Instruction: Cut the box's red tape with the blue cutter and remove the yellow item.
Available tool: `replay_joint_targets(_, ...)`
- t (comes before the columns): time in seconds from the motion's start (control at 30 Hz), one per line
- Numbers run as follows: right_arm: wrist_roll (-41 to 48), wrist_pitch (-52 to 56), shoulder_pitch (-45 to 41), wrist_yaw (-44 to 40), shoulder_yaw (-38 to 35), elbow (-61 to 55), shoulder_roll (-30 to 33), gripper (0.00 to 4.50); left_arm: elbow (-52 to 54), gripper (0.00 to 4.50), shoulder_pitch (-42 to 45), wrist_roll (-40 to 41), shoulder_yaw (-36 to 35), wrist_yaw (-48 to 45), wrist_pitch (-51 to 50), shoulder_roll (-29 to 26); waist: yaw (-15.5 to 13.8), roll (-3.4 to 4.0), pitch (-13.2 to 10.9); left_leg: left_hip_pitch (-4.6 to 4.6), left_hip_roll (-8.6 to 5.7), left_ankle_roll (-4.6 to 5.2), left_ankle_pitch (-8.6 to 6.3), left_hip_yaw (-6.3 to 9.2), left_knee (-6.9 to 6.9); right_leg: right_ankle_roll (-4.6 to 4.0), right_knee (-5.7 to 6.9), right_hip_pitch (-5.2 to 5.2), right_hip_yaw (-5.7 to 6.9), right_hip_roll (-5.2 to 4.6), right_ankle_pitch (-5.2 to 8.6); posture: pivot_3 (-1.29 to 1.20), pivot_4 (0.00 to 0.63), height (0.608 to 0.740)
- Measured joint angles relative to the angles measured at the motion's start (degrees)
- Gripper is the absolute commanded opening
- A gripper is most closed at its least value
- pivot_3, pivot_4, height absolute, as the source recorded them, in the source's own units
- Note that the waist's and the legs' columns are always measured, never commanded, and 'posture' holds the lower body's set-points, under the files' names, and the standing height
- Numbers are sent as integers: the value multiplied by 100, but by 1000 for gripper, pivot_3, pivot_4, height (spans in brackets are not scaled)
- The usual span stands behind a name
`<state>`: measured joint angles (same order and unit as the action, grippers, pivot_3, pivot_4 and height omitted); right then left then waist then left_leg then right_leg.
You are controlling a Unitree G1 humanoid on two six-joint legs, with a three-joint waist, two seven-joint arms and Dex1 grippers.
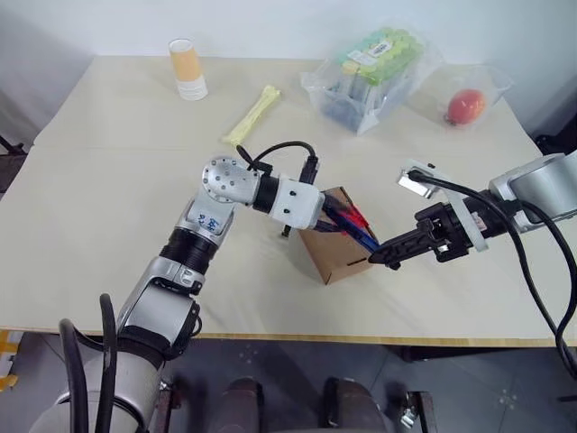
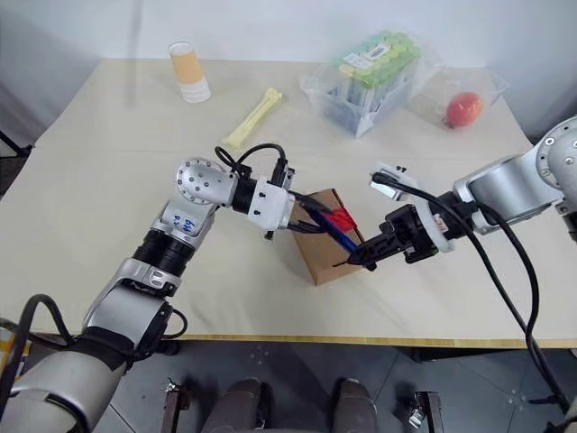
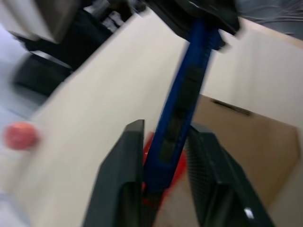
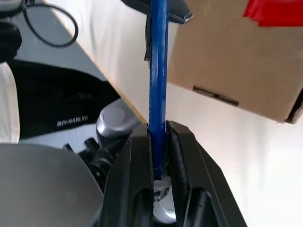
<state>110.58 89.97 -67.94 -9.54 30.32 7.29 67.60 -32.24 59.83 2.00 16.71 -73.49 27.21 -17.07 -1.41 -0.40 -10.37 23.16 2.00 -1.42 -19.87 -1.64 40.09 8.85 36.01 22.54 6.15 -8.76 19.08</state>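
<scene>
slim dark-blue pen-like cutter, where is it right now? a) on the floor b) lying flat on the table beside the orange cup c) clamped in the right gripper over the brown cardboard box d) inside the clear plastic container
c: the right gripper pinches the slim dark-blue cutter between its fingers, the tool reaching over the brown cardboard box near its red tape.

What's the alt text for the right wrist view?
The right gripper is shut on the blue cutter, whose far end sits in the left gripper. Beside it is the brown box with a side slot and red tape on it.
</scene>
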Motion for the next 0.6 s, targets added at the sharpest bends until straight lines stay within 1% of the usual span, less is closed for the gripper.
replay_joint_targets(0.07, 43, -9, 53, 67, -71, -12, 10, 142, 0, 572, 0, 0, 17, -69, -52, -14, 2, 0, 0, 0, 0, 0, 0, 0, 0, 0, 0, 0, 0, 0, 0, 0, 150, 740)
replay_joint_targets(0.13, 78, -76, 163, 137, -192, -51, 24, 863, 0, 543, 0, 0, 16, -95, -142, -16, -4, 0, 0, 0, 0, 0, 0, 0, 1, 0, 0, 0, 0, 0, 0, 0, 150, 740)
replay_joint_targets(0.2, 94, -246, 392, 254, -364, -229, 38, 1461, 31, 367, 3, 124, -110, 41, -314, 65, -14, 0, 0, 3, 0, 0, 0, 4, 4, 2, 1, -1, 2, 0, -1, 0, 150, 740)
replay_joint_targets(0.27, 114, -300, 693, 174, -585, -437, 167, 2131, 125, 367, -4, 169, -138, 186, -500, 83, -21, -1, 0, 6, 0, 0, 0, 6, 2, 3, -1, -1, 3, 0, -2, 0, 150, 740)
replay_joint_targets(0.4, 131, -693, 1385, 16, -1545, -572, 734, 3498, 409, 367, -244, 252, -449, 515, -947, -96, -8, -1, 0, 4, 0, 0, 0, 7, -2, 3, 0, -1, 5, 0, -2, 0, 150, 740)
replay_joint_targets(0.43, 132, -844, 1651, 17, -1860, -656, 864, 3880, 480, 367, -343, 259, -486, 562, -1016, -142, -9, 0, 0, 3, 1, 0, 0, 7, -4, 3, -2, -2, 7, 0, -2, 0, 150, 740)
replay_joint_targets(0.5, 128, -1190, 2280, 88, -2442, -811, 933, 4464, 576, 367, -558, 269, -549, 644, -1159, -226, -7, -1, 0, 1, 0, 0, 0, 7, 0, 2, -1, -6, 9, 0, -3, 0, 150, 740)
replay_joint_targets(0.53, 128, -1397, 2662, 144, -2731, -943, 912, 4464, 681, 367, -678, 274, -552, 658, -1224, -250, -8, -1, 0, 2, 1, 0, 0, 7, -1, 3, -3, -6, 9, 0, -5, 0, 150, 740)
replay_joint_targets(0.6, 127, -1684, 3153, 276, -3061, -1180, 791, 4464, 787, 367, -838, 280, -546, 658, -1284, -278, -9, -1, 0, 2, 0, 0, 0, 6, 3, 2, -1, -5, 8, 0, -5, 0, 150, 740)
